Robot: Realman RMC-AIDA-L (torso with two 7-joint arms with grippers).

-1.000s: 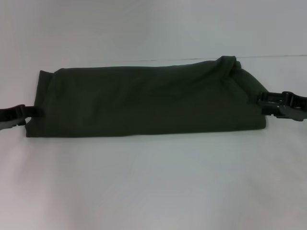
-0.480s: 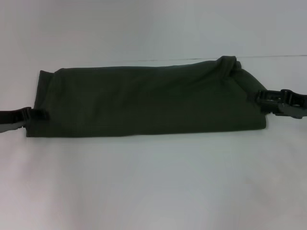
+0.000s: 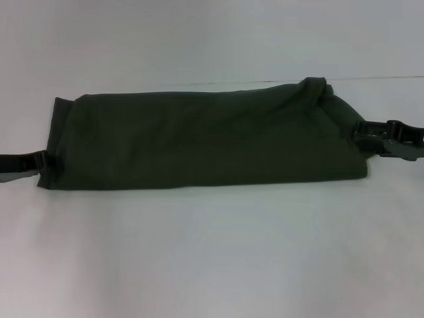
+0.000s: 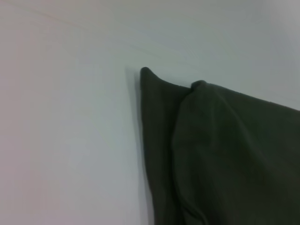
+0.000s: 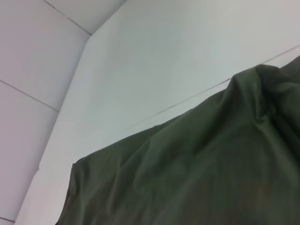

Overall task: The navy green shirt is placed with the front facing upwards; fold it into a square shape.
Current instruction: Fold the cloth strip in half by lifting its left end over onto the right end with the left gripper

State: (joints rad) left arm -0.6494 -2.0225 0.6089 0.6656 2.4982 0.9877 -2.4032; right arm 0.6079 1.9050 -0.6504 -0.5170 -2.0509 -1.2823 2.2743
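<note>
Two grippers sit at opposite ends of the navy green shirt (image 3: 202,140), which lies on the white table (image 3: 212,252) folded into a long band running left to right, with a bunched lump at its far right corner. Left gripper (image 3: 41,162) is low at the band's left end, touching the near-left edge; right gripper (image 3: 363,132) is at the right end hovering over the cloth below the lump. Can't tell from any view if either pair of jaws is apart or clamped on fabric.
</note>
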